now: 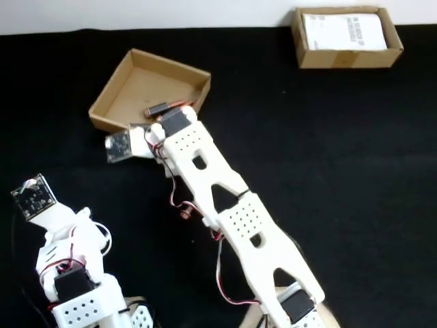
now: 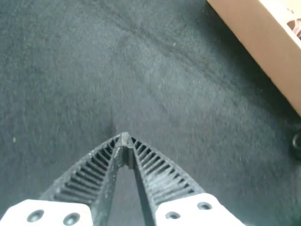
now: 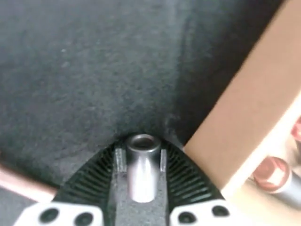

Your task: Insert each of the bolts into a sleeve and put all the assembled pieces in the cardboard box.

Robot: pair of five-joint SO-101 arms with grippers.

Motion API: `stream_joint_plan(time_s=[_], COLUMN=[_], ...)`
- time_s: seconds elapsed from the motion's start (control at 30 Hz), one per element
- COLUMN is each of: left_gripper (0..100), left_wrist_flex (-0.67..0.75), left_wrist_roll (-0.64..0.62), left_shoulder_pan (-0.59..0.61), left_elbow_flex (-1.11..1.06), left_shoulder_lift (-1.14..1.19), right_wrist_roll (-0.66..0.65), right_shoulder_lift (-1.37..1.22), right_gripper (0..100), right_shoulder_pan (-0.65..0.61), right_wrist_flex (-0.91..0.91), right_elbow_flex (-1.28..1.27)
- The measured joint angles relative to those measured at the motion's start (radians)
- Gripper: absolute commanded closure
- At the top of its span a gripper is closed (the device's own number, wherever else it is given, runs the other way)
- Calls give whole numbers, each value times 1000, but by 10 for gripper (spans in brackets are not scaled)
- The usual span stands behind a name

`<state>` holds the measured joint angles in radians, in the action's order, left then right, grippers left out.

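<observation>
From up top, the right arm (image 1: 235,212) is stretching diagonally across the black table (image 1: 328,171), and its wrist is hanging over the near edge of the open cardboard box (image 1: 136,85). Two assembled pieces are lying inside the box close to that edge. The left arm (image 1: 72,280) is sitting folded up at the near-left corner, well apart from the box. A second box (image 1: 345,58) with a sheet of paper (image 1: 345,31) in it is sitting at the far right. A small copper-coloured bit (image 1: 184,213) is lying on the cloth just beside the right arm, too small to say what it is.

Left wrist cam: the left gripper (image 2: 124,140) is hanging over bare cloth with its jaws pressed together and nothing between them. A wall of the cardboard box is showing nearby.

Right wrist cam: the right gripper (image 3: 142,141) is clamping a grey metal sleeve (image 3: 142,174), whose hollow end is pointing away from the wrist. It's resting on the cloth just outside the box wall. Past that wall, the two assembled pieces are lying inside, showing their copper-coloured ends.
</observation>
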<state>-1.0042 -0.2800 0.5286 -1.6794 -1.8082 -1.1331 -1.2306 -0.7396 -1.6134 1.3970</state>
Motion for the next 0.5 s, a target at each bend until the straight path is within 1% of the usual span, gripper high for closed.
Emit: stream_joint_plan(time_s=[0.13,0.23,0.33,0.4,0.5], left_gripper=[991,991,992,992,992], left_wrist_flex=[0,0,0,0,0], left_wrist_roll=[-3,-5,-6,-14,-63], left_shoulder_pan=[0,0,-5,-38,-63], left_elbow_flex=[0,0,0,0,0], left_shoulder_lift=[0,0,0,0,0], right_wrist_roll=[81,169,339,477,695], right_shoulder_lift=[-8,14,87,175,293], right_gripper=[991,991,991,991,991], right_shoulder_pan=[2,11,26,32,54], right_wrist_flex=[-89,-135,-138,-140,-140], right_elbow_flex=[195,238,239,241,218])
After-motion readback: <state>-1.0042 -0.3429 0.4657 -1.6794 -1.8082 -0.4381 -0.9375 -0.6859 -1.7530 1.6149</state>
